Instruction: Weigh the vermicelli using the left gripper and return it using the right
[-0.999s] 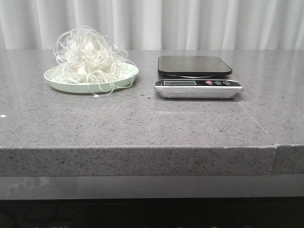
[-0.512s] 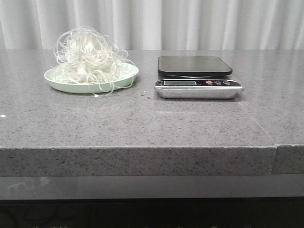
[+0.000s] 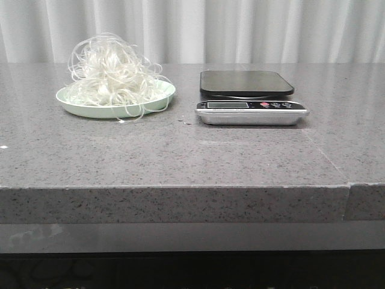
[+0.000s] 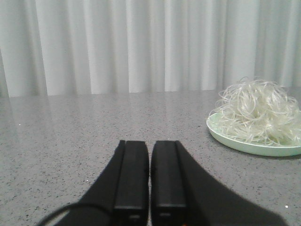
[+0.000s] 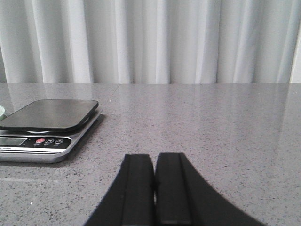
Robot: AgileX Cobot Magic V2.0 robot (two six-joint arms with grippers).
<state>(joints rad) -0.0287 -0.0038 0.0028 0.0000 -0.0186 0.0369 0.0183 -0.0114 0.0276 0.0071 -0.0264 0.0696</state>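
Observation:
The vermicelli (image 3: 111, 73) is a fluffy white mound of curly strands on a pale green plate (image 3: 157, 101) at the table's back left. It also shows in the left wrist view (image 4: 256, 110) on the plate (image 4: 221, 136). A kitchen scale (image 3: 248, 96) with a black platform stands to the right of the plate and shows in the right wrist view (image 5: 47, 127). My left gripper (image 4: 149, 146) is shut and empty, low over the table, to the left of the plate. My right gripper (image 5: 155, 157) is shut and empty, to the right of the scale. Neither gripper shows in the front view.
The grey speckled stone table (image 3: 180, 156) has its front edge near the camera and a seam at the right (image 3: 349, 192). White curtains (image 3: 240, 30) hang behind it. A few small crumbs (image 3: 183, 119) lie between plate and scale.

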